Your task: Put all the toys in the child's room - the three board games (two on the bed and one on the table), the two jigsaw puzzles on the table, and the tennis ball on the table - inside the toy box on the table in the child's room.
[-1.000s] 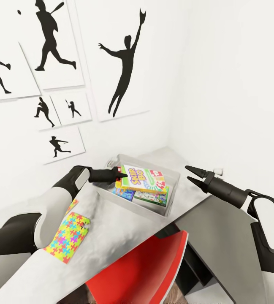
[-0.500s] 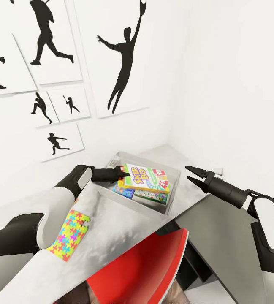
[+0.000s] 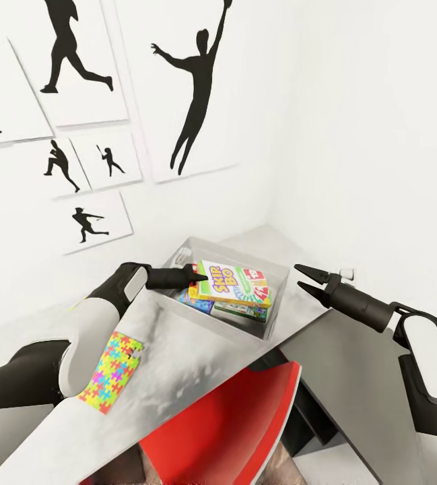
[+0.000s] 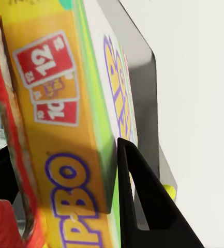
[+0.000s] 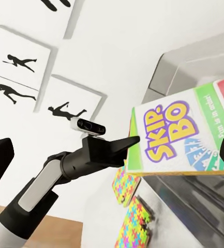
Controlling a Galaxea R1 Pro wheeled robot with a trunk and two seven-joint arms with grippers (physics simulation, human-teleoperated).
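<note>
Left hand point(image 3: 192, 276) pinches the Skip-Bo box point(image 3: 233, 283) over the tub point(image 3: 272, 271); lower it flat before releasing. Right hand point(image 3: 301, 279) gapes empty.

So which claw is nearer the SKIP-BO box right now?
Left. The left claw is clamped on the SKIP-BO box at its edge, over the toy box. The right claw hangs open just off the tub's right side, apart from it.
</note>
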